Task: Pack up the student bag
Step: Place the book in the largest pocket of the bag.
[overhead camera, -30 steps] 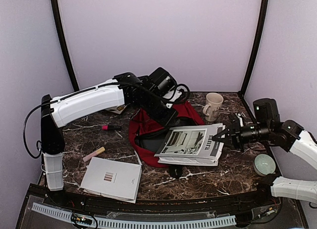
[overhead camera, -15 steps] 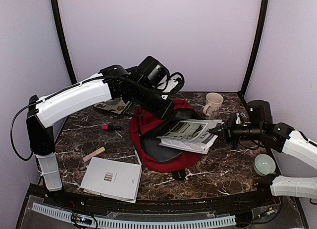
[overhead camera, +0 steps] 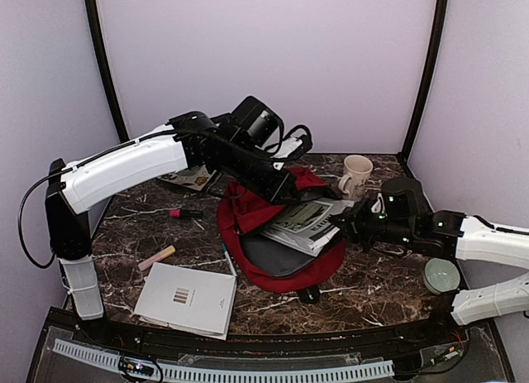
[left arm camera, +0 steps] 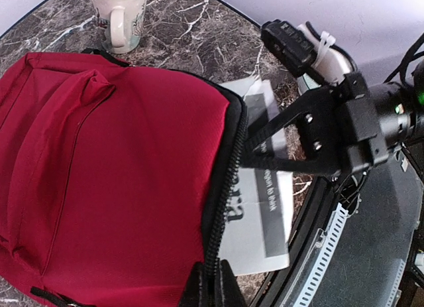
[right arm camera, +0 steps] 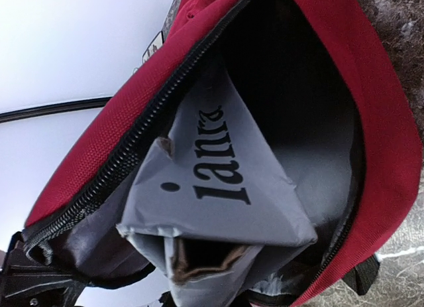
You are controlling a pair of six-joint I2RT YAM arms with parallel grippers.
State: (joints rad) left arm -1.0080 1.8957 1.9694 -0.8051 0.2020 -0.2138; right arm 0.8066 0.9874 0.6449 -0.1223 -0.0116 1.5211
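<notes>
The student bag (overhead camera: 248, 213), red with a grey lining, lies in the middle of the table with its mouth facing right. My left gripper (overhead camera: 289, 189) is shut on the upper zipper edge (left arm camera: 222, 207) and holds the mouth open. A grey-and-white magazine (overhead camera: 307, 221) sits partly inside the mouth, its far end between the red flap and the lining. My right gripper (overhead camera: 344, 222) is shut on the magazine's near edge. In the right wrist view the magazine (right arm camera: 218, 187) fills part of the opening of the bag (right arm camera: 371, 121) and hides part of my own fingers.
A cream mug (overhead camera: 356, 176) stands behind the bag on the right. A white booklet (overhead camera: 186, 299), a pale stick (overhead camera: 157, 257) and a pink marker (overhead camera: 186, 213) lie at the left. Another magazine (overhead camera: 193, 178) sits at the back left, and a small green bowl (overhead camera: 440, 275) at the right.
My right gripper has moved left with the magazine, sliding it from on top of the bag into the mouth. My left gripper has lifted the bag's upper edge.
</notes>
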